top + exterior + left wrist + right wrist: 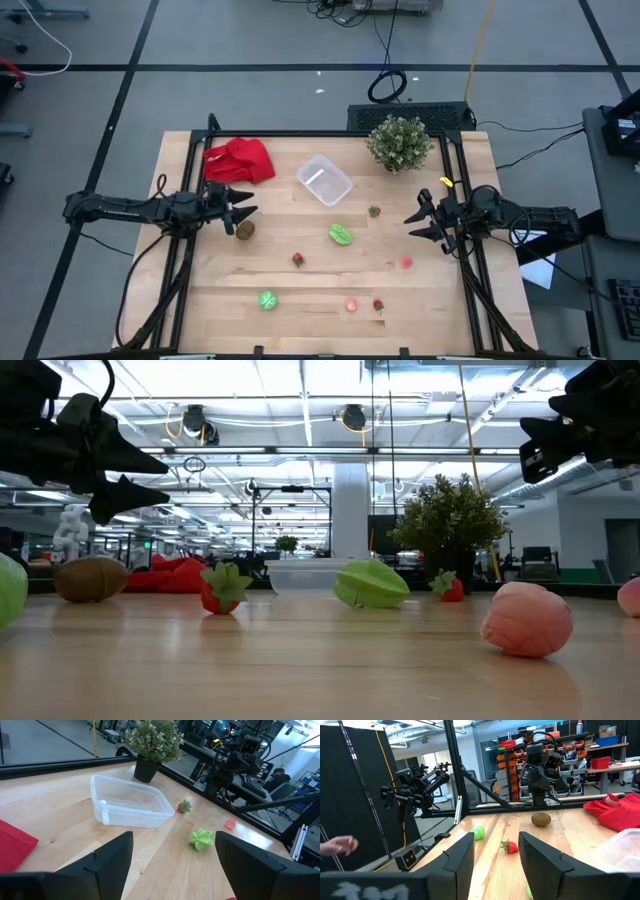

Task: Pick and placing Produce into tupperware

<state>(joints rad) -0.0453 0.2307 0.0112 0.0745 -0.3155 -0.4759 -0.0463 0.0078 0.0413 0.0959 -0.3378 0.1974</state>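
Only the right wrist view caught a person's hand off the counter. Left tool hovered spread & empty by the red cloth, just above the brown piece. Right tool spread, empty, near the right edge. Tupperware sat empty at back-centre beside the potted plant; produce lay scattered w/ open room in front, incl. green leafy piece.

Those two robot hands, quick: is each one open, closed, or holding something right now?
Left hand: open, holding nothing, up off the table near the brown toy.
Right hand: open, holding nothing, at the table's right side.
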